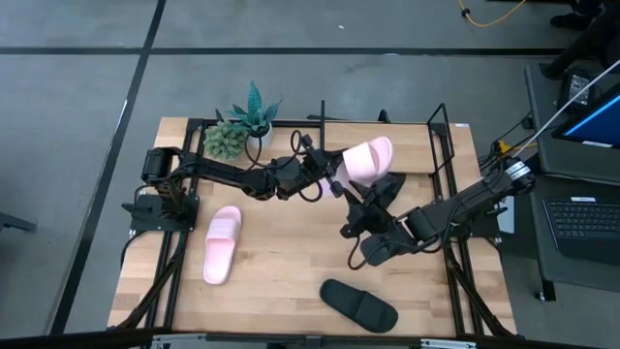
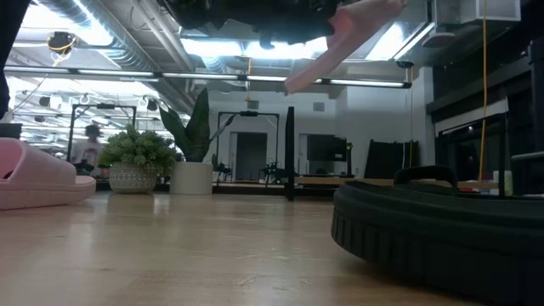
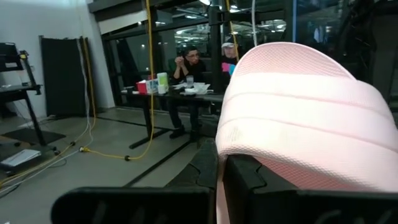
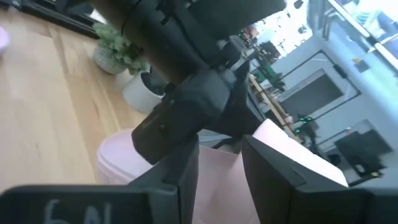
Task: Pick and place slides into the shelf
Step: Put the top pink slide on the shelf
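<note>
One pale pink slide [image 1: 369, 159] is held high over the table's far middle; in the low view it [image 2: 340, 42] slants down from the top edge. My left gripper [image 1: 336, 175] is shut on its strap end. My right gripper [image 1: 381, 194] comes in from the near right and is open just short of the same slide [image 4: 286, 146]. A second pink slide [image 1: 222, 244] lies sole down at the left. A black slide [image 1: 359, 304] lies near the front edge. The shelf [image 1: 439, 145], thin black rods, stands at the far right. My left gripper holds the pink slide at its wide strap [image 3: 292, 124], reaching about level from the table's left. A dark finger [image 3: 249, 183] shows just under the strap's arch; the strap hides the rest. The slide is lifted clear and tilted. My right gripper has its two fingers open just short of the slide's pale sole [image 4: 219, 180], and the pink shows between them. It comes about level from the near right, below the left gripper.
Two potted plants [image 1: 254, 111] [image 1: 225, 142] stand at the far edge left of the shelf. Black arm mounting frames [image 1: 179, 252] [image 1: 455, 262] run along both sides. A desk with a laptop [image 1: 586, 218] is off the right edge. People sit in the room beyond [image 3: 189, 62].
</note>
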